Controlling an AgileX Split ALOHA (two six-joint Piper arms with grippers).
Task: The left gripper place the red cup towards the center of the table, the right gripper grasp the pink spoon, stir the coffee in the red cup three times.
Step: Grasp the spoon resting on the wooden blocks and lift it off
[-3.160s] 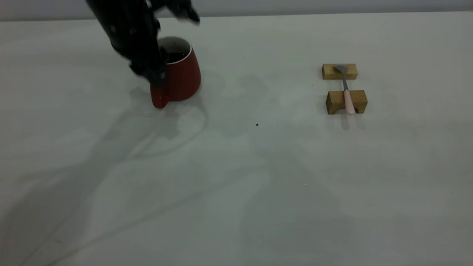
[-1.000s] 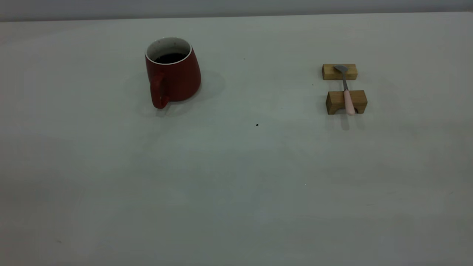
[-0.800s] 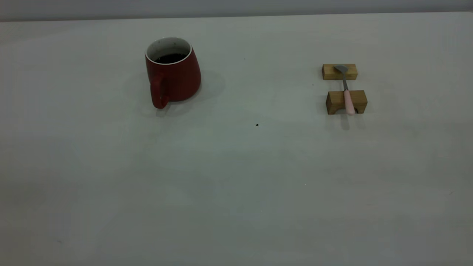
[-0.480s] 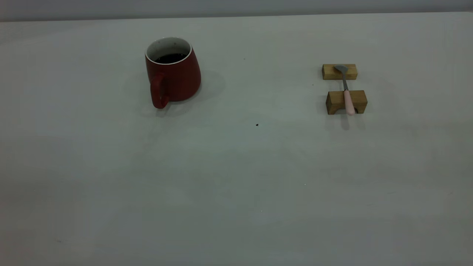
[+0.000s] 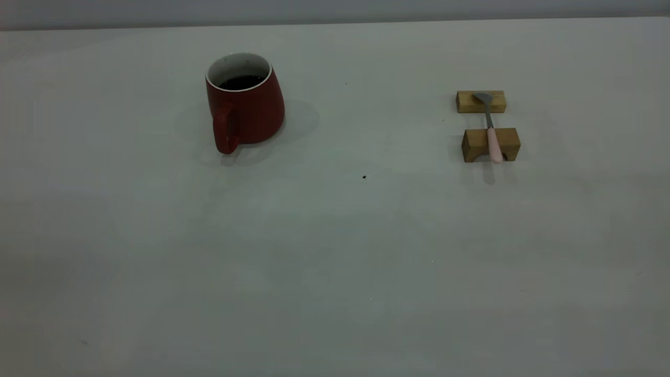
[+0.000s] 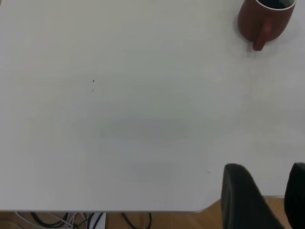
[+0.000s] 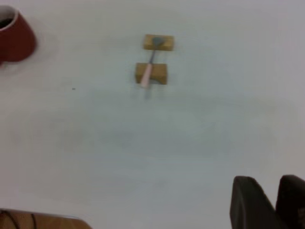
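Observation:
The red cup (image 5: 246, 112) stands upright on the table (image 5: 335, 251) at the back left, its handle facing the front, with dark coffee (image 5: 241, 82) inside. At the right, the pink spoon (image 5: 492, 139) lies across two wooden blocks, pink handle toward the front. No arm shows in the exterior view. In the left wrist view my left gripper (image 6: 267, 167) is open and empty, far back from the cup (image 6: 267, 19), near the table's edge. In the right wrist view my right gripper (image 7: 269, 179) is slightly open and empty, far from the spoon (image 7: 147, 71).
The spoon rests on a far block (image 5: 480, 101) and a near block (image 5: 476, 144) with an arched underside. A tiny dark speck (image 5: 364, 177) marks the table between cup and spoon. Cables (image 6: 81, 220) hang below the table edge.
About three seconds ago my left arm was down at the cup's handle; it has since drawn out of the exterior view. Cup and spoon have not moved in the last second.

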